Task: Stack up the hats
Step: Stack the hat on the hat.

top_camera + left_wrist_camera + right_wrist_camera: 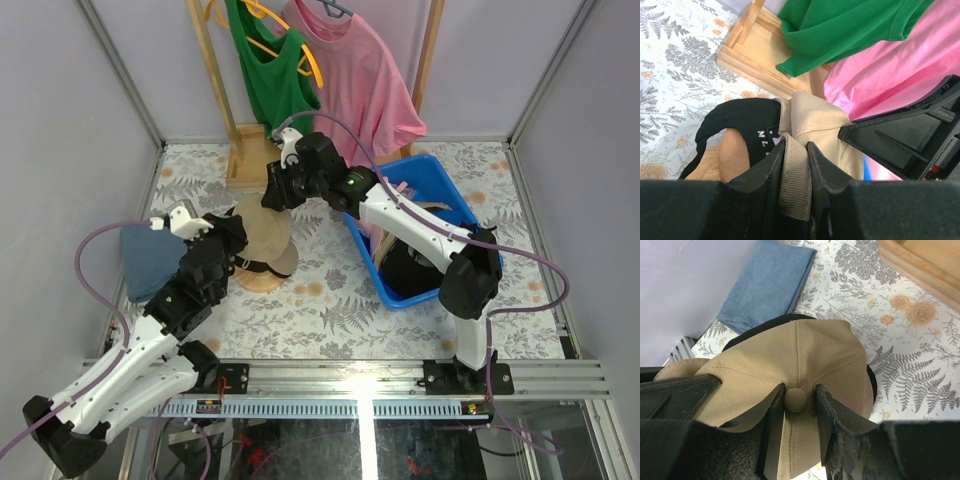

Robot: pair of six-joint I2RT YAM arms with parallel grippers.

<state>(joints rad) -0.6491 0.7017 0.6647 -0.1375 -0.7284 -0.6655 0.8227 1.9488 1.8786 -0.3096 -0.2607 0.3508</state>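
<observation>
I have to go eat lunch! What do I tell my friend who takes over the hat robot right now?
Left gripper: fingers shut on the edge of the tan cap.
Right gripper: fingers pinching that cap's top button.
Hats: the tan cap sits over a black cap on the wooden stand. The other caps lie in the blue bin.
Done: two caps stacked.
Left: probably settle the tan cap, let go, then stack the caps from the bin.
</observation>
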